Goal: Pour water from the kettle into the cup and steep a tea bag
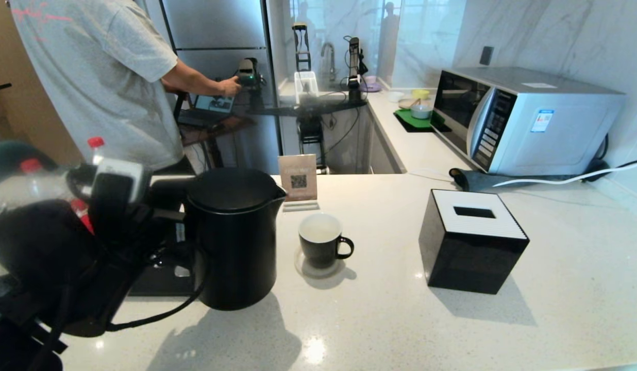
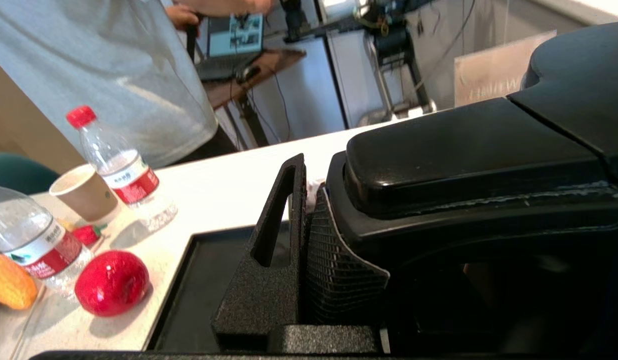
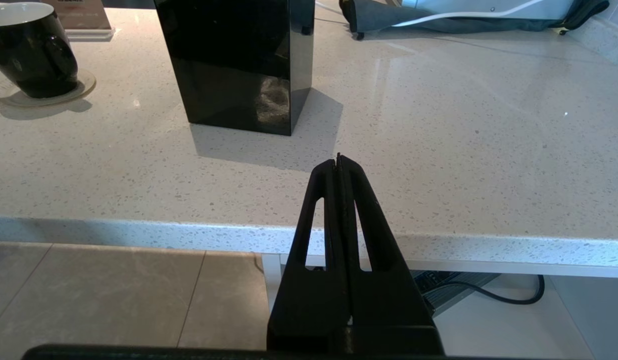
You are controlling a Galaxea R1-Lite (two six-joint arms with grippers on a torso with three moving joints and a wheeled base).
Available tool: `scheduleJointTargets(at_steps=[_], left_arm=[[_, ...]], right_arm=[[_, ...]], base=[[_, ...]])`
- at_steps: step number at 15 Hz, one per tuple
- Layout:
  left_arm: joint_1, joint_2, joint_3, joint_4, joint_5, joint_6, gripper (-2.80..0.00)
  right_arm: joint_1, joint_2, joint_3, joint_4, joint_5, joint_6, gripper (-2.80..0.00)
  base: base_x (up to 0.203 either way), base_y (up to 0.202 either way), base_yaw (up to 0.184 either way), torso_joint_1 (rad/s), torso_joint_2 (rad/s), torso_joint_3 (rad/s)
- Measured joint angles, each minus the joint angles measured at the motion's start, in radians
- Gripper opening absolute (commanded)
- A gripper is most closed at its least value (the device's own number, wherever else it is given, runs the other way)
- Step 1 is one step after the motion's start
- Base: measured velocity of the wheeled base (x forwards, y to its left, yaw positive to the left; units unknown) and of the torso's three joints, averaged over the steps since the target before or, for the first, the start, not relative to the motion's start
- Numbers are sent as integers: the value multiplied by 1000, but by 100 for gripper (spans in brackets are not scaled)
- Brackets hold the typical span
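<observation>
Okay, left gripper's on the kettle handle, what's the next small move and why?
Probably carry the lifted kettle on toward the cup and start to tip it. The left gripper looks clamped on the handle, the kettle is held upright beside the cup, and no tea bag shows in the cup. The right gripper hangs shut, off the counter's edge.

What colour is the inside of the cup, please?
The inside of the cup is white, while its outside is black. The head view shows it best.

No wording is legible; only a QR code shows on the small counter sign (image 1: 298,178).
</observation>
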Motion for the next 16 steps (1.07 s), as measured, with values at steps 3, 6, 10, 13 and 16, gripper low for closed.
scheduleJointTargets(at_steps=[3,6,10,13,16], left_arm=[[-31,0,-41,83,49,6,-280],[-37,-1,-81,163,53,51,-280],[-38,-2,-114,233,67,53,-280],[-38,-3,-130,278,68,77,-280],[-38,-3,-152,321,68,89,-280]], right_arm=[[0,0,0,0,0,0,-280],[0,0,0,0,0,0,-280],[0,0,0,0,0,0,-280],[0,0,0,0,-1,0,-280],[0,0,0,0,0,0,-280]], base=[[0,0,0,0,0,0],[0,0,0,0,0,0],[0,0,0,0,0,0],[0,0,0,0,0,0],[0,0,0,0,0,0]])
